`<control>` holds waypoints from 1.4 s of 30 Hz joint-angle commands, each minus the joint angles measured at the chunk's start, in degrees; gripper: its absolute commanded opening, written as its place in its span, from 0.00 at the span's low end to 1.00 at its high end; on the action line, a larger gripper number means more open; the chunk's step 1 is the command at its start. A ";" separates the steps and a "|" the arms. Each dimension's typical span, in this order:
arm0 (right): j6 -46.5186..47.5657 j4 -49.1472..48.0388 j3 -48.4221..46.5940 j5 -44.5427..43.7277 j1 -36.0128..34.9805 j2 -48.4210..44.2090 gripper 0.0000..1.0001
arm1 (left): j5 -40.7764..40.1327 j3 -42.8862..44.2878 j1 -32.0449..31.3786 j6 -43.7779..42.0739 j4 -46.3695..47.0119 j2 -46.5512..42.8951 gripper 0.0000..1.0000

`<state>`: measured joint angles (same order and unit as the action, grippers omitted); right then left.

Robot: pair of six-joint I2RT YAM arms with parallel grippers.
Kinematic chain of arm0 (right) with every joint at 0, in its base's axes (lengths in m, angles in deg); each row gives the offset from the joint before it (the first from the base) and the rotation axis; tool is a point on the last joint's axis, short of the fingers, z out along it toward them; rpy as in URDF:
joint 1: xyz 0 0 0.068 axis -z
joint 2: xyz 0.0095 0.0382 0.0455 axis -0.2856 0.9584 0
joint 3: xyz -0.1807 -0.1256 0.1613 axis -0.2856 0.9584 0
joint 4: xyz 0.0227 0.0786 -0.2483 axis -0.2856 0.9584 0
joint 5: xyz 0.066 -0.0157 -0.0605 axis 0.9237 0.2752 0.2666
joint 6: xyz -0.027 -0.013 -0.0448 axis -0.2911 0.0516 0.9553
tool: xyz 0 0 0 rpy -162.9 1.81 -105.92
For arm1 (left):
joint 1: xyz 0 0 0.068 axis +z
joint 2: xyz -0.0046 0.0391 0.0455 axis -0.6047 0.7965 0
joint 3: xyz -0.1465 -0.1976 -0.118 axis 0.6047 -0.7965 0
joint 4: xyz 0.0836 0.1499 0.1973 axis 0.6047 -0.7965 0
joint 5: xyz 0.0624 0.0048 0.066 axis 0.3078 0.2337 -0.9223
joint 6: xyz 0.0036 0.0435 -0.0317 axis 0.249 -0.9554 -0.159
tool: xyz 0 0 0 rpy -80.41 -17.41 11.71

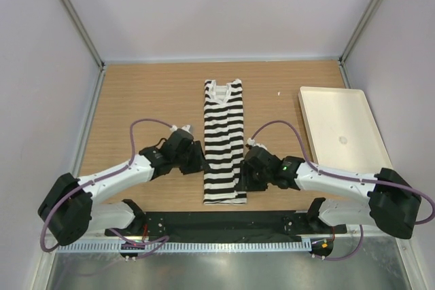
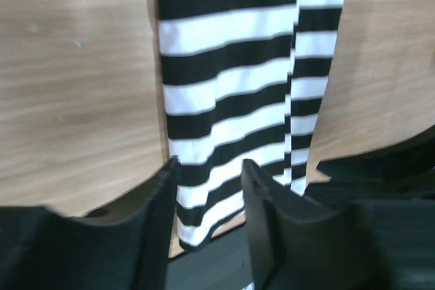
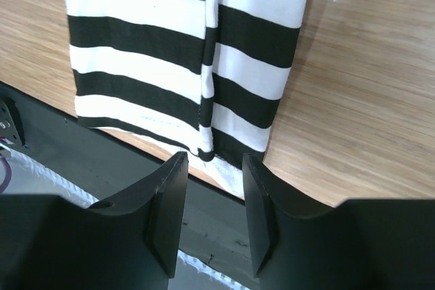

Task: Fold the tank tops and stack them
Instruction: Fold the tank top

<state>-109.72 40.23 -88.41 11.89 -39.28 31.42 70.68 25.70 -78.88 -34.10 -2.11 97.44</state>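
Note:
One black-and-white striped tank top (image 1: pixel 224 142) lies flat on the wooden table, folded lengthwise into a long narrow strip with its white-trimmed neck at the far end. My left gripper (image 1: pixel 200 161) is at the strip's left edge, open and empty. In the left wrist view the gripper (image 2: pixel 207 191) hangs above the striped hem (image 2: pixel 231 86). My right gripper (image 1: pixel 243 176) is at the strip's right edge near the hem, open and empty. In the right wrist view the gripper (image 3: pixel 211 198) hangs just above the hem's corner (image 3: pixel 170 66).
A plain white rectangular tray (image 1: pixel 340 130) stands at the right side of the table. A black mounting rail (image 1: pixel 224 222) runs along the near edge, just below the hem. Grey walls enclose the table on three sides.

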 commanded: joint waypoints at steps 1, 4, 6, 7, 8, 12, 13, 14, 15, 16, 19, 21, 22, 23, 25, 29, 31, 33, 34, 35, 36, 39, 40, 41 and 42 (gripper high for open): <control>1.63 5.77 -3.54 -4.88 -0.28 -3.07 0.44 | 1.01 -2.03 -4.02 2.90 -2.62 -3.39 0.46; 1.72 6.32 -2.76 -5.42 -0.37 -3.34 0.44 | 1.18 -3.88 -6.66 5.80 -2.89 -4.45 0.51; 1.54 5.79 -1.35 -4.98 -0.37 -3.34 0.44 | 0.92 -5.54 -7.89 7.90 -2.72 -5.49 0.50; 1.28 5.10 -0.39 -2.80 -0.37 -3.34 0.44 | 0.39 -6.07 -9.12 8.61 -2.63 -5.85 0.47; 1.28 4.74 0.14 -2.26 -0.37 -3.08 0.44 | 0.30 -6.69 -9.74 9.23 -2.63 -6.38 0.46; 1.45 2.20 2.25 0.20 -0.37 -1.93 0.45 | 0.48 -9.15 -11.50 11.08 -2.45 -7.61 0.41; 1.45 1.14 2.87 1.08 -0.37 -1.32 0.45 | 0.82 -9.50 -11.85 11.25 -2.02 -7.52 0.41; 1.54 0.52 3.22 1.44 -0.37 -0.97 0.45 | 1.35 -9.85 -12.12 11.52 -1.75 -7.52 0.41; 1.37 0.00 3.48 1.96 -0.46 -0.62 0.45 | 1.53 -10.47 -12.47 11.78 -1.49 -7.44 0.41; 1.36 -1.31 4.18 2.92 -0.46 -0.35 0.45 | 1.71 -10.73 -12.91 12.30 -0.70 -7.61 0.43; 1.01 -3.34 5.15 3.99 -0.46 -0.09 0.40 | 2.14 -12.05 -13.52 13.62 1.49 -7.96 0.48; 1.10 -3.96 5.24 4.86 -0.46 0.53 0.35 | 2.93 -12.75 -13.61 14.06 2.73 -7.35 0.47; 1.19 -4.49 5.24 5.13 -0.46 0.62 0.33 | 3.20 -12.93 -13.79 14.24 3.78 -6.30 0.44; 1.19 -4.40 5.16 5.39 -0.46 0.62 0.31 | 3.46 -13.11 -13.88 14.59 4.31 -5.95 0.42; 1.54 -4.06 4.63 5.57 -0.46 0.44 0.22 | 4.16 -13.29 -14.40 14.94 5.54 -4.89 0.30; 2.51 -2.12 3.31 5.13 -0.46 -0.87 0.03 | 4.43 -13.20 -15.19 15.30 6.07 -5.84 0.00; 2.42 -0.72 2.26 4.78 -0.46 -3.59 0.01 | 4.35 -13.02 -15.28 15.65 5.46 -7.34 0.00; 2.59 1.30 1.29 3.91 -0.46 -6.22 0.01 | 3.91 -11.88 -15.28 15.74 4.15 -10.06 0.00; 2.86 2.09 0.07 3.73 -0.46 -6.76 0.01 | 3.03 -11.27 -15.28 15.65 1.96 -10.94 0.00; 3.12 2.88 -0.55 3.46 -0.46 -7.29 0.01 | 2.68 -9.61 -15.28 15.56 0.90 -12.08 0.00; 3.30 4.63 -2.12 2.77 -0.46 -7.90 0.01 | 2.24 -8.72 -15.28 15.04 -1.37 -12.53 0.00; 4.88 7.62 -4.68 1.27 -0.46 -8.43 0.01 | -0.13 -5.12 -15.28 13.98 -4.98 -13.32 0.00; 5.66 8.25 -6.43 -0.22 -0.46 -8.61 0.01 | -1.88 -2.85 -15.28 13.11 -6.22 -13.32 0.00; 6.02 8.95 -7.40 -1.10 -0.37 -8.52 0.01 | -2.68 -1.70 -15.20 12.49 -7.28 -12.98 0.00; 6.46 10.35 -9.41 -1.89 -0.37 -8.44 0.01 | -3.12 -0.55 -14.76 11.96 -8.68 -12.36 0.00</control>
<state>-105.72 46.66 -92.65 13.84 -39.46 23.97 71.23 20.48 -93.87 -19.98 -6.37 85.26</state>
